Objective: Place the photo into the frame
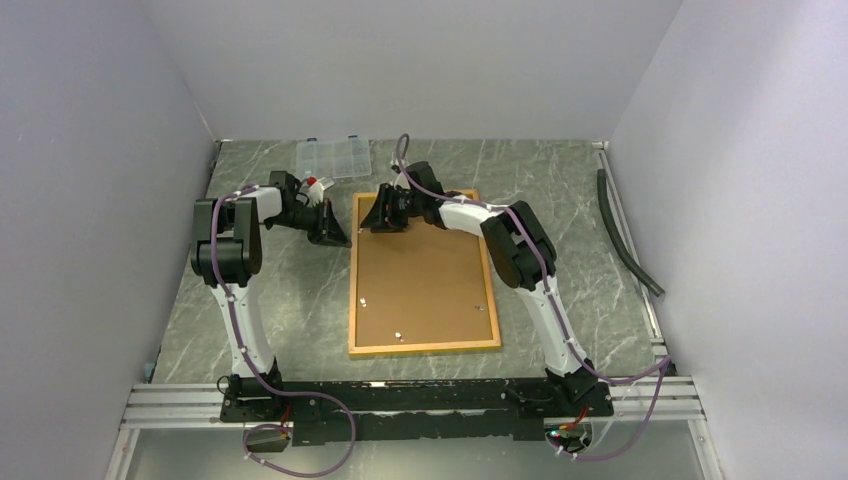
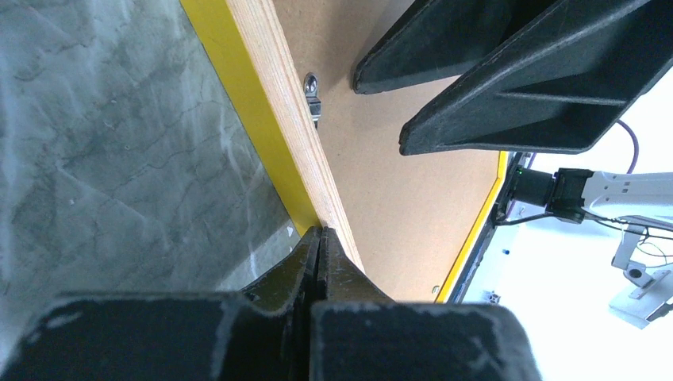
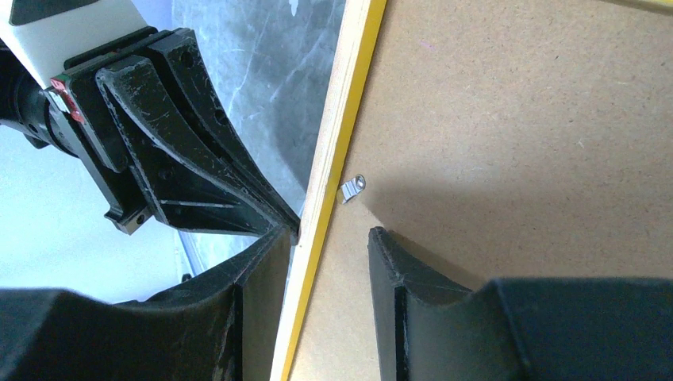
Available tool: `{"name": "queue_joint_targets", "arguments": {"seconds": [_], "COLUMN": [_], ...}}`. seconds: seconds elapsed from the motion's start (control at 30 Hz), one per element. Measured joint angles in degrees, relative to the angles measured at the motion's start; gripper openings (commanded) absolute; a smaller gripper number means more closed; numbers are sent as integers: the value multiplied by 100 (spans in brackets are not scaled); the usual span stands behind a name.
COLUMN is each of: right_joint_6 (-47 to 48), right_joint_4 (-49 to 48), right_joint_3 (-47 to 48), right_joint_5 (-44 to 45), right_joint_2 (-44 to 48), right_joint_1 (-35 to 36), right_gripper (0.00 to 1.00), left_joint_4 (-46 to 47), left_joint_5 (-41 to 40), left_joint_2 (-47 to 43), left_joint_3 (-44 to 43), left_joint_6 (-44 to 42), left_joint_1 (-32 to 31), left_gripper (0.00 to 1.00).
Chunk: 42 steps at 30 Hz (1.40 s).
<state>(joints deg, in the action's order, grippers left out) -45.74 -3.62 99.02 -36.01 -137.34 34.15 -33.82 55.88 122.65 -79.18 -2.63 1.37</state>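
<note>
Worktop [image 1: 270, 300] of grey stone pattern carries the frame [image 1: 425, 349] in the overhead view. It lies flat, back side up, with its brown backing board [image 1: 425, 280] filling it and a few small metal clips showing. Both arms reach to the frame's far left corner: the left claw [image 1: 340, 238] comes in just outside it, and the right claw [image 1: 375, 222] sits over it. A clear compartment box [image 1: 333, 157] rests beyond the frame's far edge, and a black hose [image 1: 625, 235] lies well off its right side.

From the left wrist, the left claw [image 2: 319, 234] is pressed together, its tip against the pale wooden edge of the frame [image 2: 278, 87], pinching nothing. A metal clip [image 2: 312, 86] sits just inside that edge, with the right claw [image 2: 379, 115] hanging above the board.

From the right wrist, the right claw [image 3: 325, 234] is spread, both fingers over the board, just inside the rim without gripping it. The left claw [image 3: 290, 224] touches the rim's outer side, beside a clip [image 3: 353, 186].
</note>
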Motion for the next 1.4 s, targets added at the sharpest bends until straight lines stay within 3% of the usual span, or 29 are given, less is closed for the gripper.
{"name": "queue_joint_targets", "arguments": {"seconds": [0.7, 1.4], "right_joint_6": [-487, -955], "right_joint_4": [122, 50], "right_joint_3": [238, 286], "right_joint_5": [713, 800], "right_joint_2": [-111, -195], "right_joint_1": [271, 299], "right_gripper": [38, 34], "left_joint_4": [48, 70], "left_joint_5": [26, 44], "left_joint_2": [0, 0], "left_joint_3": [22, 37], "left_joint_6": [68, 81], "left_joint_1": [7, 11], "left_gripper": [3, 3]}}
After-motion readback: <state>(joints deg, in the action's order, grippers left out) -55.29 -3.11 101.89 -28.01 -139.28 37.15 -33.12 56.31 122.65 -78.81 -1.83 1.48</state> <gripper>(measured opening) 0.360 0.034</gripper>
